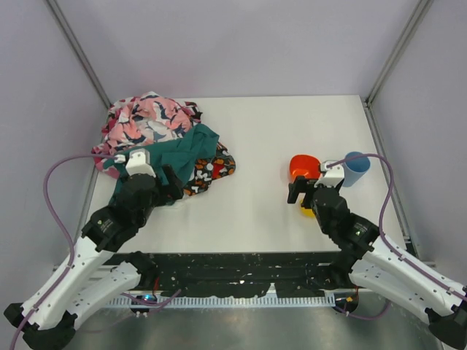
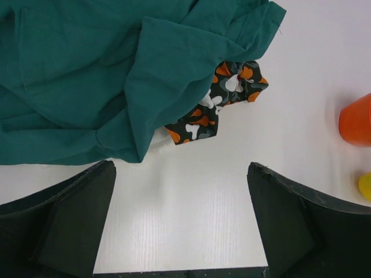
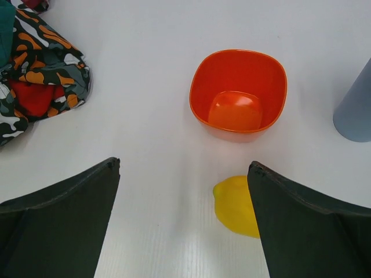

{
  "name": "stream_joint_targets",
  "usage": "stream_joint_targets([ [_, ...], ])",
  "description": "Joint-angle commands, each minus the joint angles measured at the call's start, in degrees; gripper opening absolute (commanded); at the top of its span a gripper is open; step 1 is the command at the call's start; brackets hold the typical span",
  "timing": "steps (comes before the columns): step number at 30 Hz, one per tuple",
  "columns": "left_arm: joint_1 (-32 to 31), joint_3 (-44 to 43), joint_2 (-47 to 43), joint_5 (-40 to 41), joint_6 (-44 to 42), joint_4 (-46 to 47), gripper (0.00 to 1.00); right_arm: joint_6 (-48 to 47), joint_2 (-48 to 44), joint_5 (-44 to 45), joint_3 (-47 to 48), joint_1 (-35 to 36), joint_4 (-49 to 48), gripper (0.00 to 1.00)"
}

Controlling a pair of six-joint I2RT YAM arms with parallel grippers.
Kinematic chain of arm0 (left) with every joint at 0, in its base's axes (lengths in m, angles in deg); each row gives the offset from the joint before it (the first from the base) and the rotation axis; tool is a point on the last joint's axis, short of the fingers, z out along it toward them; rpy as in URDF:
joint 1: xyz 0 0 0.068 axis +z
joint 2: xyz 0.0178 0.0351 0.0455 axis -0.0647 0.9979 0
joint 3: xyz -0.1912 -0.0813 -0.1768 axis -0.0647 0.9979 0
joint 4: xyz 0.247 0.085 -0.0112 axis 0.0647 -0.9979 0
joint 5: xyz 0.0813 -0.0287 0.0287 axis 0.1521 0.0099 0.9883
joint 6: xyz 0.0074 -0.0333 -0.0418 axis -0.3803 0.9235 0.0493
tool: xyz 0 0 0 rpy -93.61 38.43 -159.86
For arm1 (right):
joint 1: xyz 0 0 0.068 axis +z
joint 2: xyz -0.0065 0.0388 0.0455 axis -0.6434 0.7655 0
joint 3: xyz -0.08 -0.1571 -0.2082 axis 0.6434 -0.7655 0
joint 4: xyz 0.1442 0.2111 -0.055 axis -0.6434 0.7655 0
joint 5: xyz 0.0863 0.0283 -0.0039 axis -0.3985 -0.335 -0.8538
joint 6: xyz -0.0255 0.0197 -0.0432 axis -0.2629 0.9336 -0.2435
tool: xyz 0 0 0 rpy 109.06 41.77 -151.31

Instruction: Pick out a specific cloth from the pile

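Just one pile [image 1: 157,135], one red cloth [image 3: 32,98]

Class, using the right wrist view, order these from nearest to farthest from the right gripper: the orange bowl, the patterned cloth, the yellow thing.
From the right gripper:
1. Yellow thing: just beside the finger at the view's right, partly hidden by it.
2. Orange bowl: ahead, a little to the view's right.
3. Patterned cloth: farthest, at the view's upper left edge.

Red cloth [image 3: 33,98] beneath far-left pile [image 1: 149,122]
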Motion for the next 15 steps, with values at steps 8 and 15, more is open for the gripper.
stream_joint_targets([
  [8, 12.32, -10.09, 15.06, -9.39, 4.55, 3.36, 1.0, -1.2, -3.01, 0.97, -4.15, -0.13, -6.92, 0.95],
  [15, 15.06, -22.47, 38.7, -10.9, 3.67, 3.29, 1.0, -1.12, -0.9, 1.32, -6.7, -0.13, -9.57, 0.95],
])
